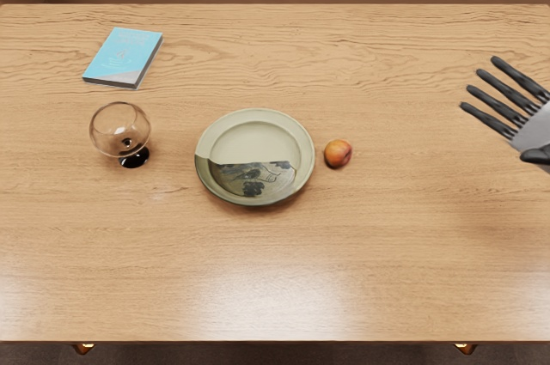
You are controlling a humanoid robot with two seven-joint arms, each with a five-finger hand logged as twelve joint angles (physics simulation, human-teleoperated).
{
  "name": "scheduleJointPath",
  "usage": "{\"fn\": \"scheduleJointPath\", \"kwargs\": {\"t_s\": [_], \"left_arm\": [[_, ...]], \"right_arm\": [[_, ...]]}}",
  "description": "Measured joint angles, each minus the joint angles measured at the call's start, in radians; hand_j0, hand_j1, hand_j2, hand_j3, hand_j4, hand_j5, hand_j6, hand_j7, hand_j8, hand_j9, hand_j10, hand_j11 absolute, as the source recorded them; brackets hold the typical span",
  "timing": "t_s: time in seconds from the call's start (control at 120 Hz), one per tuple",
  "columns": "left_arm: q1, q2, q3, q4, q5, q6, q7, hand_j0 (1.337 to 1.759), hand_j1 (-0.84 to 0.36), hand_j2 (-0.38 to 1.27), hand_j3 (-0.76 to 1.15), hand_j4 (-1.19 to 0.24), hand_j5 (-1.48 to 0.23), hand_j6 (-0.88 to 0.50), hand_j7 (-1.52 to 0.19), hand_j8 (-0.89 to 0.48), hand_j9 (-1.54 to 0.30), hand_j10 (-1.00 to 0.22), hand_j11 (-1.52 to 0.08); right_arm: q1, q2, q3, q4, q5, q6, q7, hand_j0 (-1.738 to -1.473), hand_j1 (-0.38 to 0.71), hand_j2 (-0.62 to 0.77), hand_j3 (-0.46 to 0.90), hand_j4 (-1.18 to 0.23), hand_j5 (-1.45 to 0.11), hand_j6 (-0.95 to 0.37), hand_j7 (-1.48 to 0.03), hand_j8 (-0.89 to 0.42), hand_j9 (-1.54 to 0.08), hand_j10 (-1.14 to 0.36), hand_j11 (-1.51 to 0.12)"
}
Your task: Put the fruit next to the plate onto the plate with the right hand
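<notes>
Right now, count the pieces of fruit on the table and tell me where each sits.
1. The fruit lies on the table, just right of the plate in the picture, close to its rim but not on it. None seems hidden.

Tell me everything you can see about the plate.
The plate is round, pale green-grey, and looks like glazed ceramic, with a raised rim. Its lower part is darker and carries a dark leafy pattern. It lies flat on the wooden table, near the middle. The fruit lies just off its right rim, with a narrow gap between them.
</notes>
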Motion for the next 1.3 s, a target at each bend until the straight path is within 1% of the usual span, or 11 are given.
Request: {"fn": "scheduleJointPath", "kwargs": {"t_s": [0.183,0.275,0.408,0.483,0.65,0.742,0.817,0.883,0.975,1.125,1.3], "left_arm": [[0.0,0.0,0.0,0.0,0.0,0.0,0.0,1.658,0.35,0.0,0.0,0.0,0.0,0.0,0.0,0.0,0.0,0.0,0.0],[0.0,0.0,0.0,0.0,0.0,0.0,0.0,1.658,0.35,0.0,0.0,0.0,0.0,0.0,0.0,0.0,0.0,0.0,0.0],[0.0,0.0,0.0,0.0,0.0,0.0,0.0,1.658,0.35,0.0,0.0,0.0,0.0,0.0,0.0,0.0,0.0,0.0,0.0],[0.0,0.0,0.0,0.0,0.0,0.0,0.0,1.658,0.35,0.0,0.0,0.0,0.0,0.0,0.0,0.0,0.0,0.0,0.0],[0.0,0.0,0.0,0.0,0.0,0.0,0.0,1.658,0.35,0.0,0.0,0.0,0.0,0.0,0.0,0.0,0.0,0.0,0.0],[0.0,0.0,0.0,0.0,0.0,0.0,0.0,1.658,0.35,0.0,0.0,0.0,0.0,0.0,0.0,0.0,0.0,0.0,0.0],[0.001,0.0,0.0,0.0,0.0,0.0,0.0,1.658,0.35,0.0,0.0,0.0,0.0,0.0,0.0,0.0,0.0,0.0,0.0],[0.0,0.0,0.0,0.0,0.0,0.0,0.0,1.658,0.35,0.0,0.0,0.0,0.0,0.0,0.0,0.0,0.0,0.0,0.0],[0.0,0.0,0.0,0.0,0.0,0.0,0.0,1.658,0.35,0.0,0.0,0.0,0.0,0.0,0.0,0.0,0.0,0.0,0.0],[0.0,0.0,0.0,0.0,0.0,0.0,0.0,1.658,0.35,0.0,0.0,0.0,0.0,0.0,0.0,0.0,0.0,0.0,0.0],[0.0,0.0,0.0,0.0,0.0,0.0,0.0,1.658,0.35,0.0,0.0,0.0,0.0,0.0,0.0,0.0,0.0,0.0,0.0]], "right_arm": [[-0.003,0.003,-0.017,0.0,0.007,0.003,0.0,-1.658,-0.32,0.0,0.0,-0.02,-0.03,-0.02,-0.03,-0.02,-0.03,-0.02,-0.03],[0.073,-0.005,-0.098,0.002,-0.02,0.003,0.0,-1.658,-0.32,0.0,0.0,-0.02,-0.03,-0.02,-0.03,-0.02,-0.03,-0.02,-0.03],[0.282,-0.005,-0.263,0.015,-0.369,0.003,0.0,-1.658,-0.32,0.0,0.0,-0.03,-0.03,-0.02,-0.03,-0.02,-0.03,-0.02,-0.03],[0.381,0.027,-0.362,0.039,-0.593,0.002,0.0,-1.658,-0.32,0.0,0.0,-0.03,-0.04,-0.03,-0.04,-0.03,-0.04,-0.03,-0.04],[0.682,0.058,-0.859,0.063,-1.098,-0.311,0.0,-1.658,-0.31,-0.01,0.0,-0.03,-0.04,-0.03,-0.04,-0.03,-0.04,-0.03,-0.04],[0.787,0.07,-1.04,0.038,-1.245,-0.428,0.0,-1.658,-0.29,-0.01,0.0,-0.05,-0.07,-0.05,-0.07,-0.05,-0.07,-0.05,-0.07],[0.845,0.095,-1.172,-0.036,-1.298,-0.485,0.0,-1.658,-0.27,-0.01,0.0,-0.07,-0.09,-0.07,-0.09,-0.07,-0.09,-0.07,-0.09],[0.878,0.112,-1.243,-0.096,-1.322,-0.512,0.0,-1.658,-0.26,-0.01,0.0,-0.07,-0.1,-0.07,-0.09,-0.07,-0.1,-0.07,-0.1],[0.905,0.123,-1.289,-0.134,-1.337,-0.568,0.0,-1.658,-0.25,-0.01,0.0,-0.08,-0.1,-0.08,-0.1,-0.08,-0.1,-0.08,-0.1],[0.913,0.149,-1.339,-0.155,-1.346,-0.711,0.0,-1.658,-0.24,-0.02,0.0,-0.09,-0.12,-0.09,-0.12,-0.09,-0.12,-0.09,-0.12],[0.887,0.174,-1.358,-0.162,-1.347,-0.759,0.0,-1.658,-0.16,-0.03,0.0,-0.16,-0.21,-0.16,-0.21,-0.16,-0.21,-0.16,-0.21]]}}
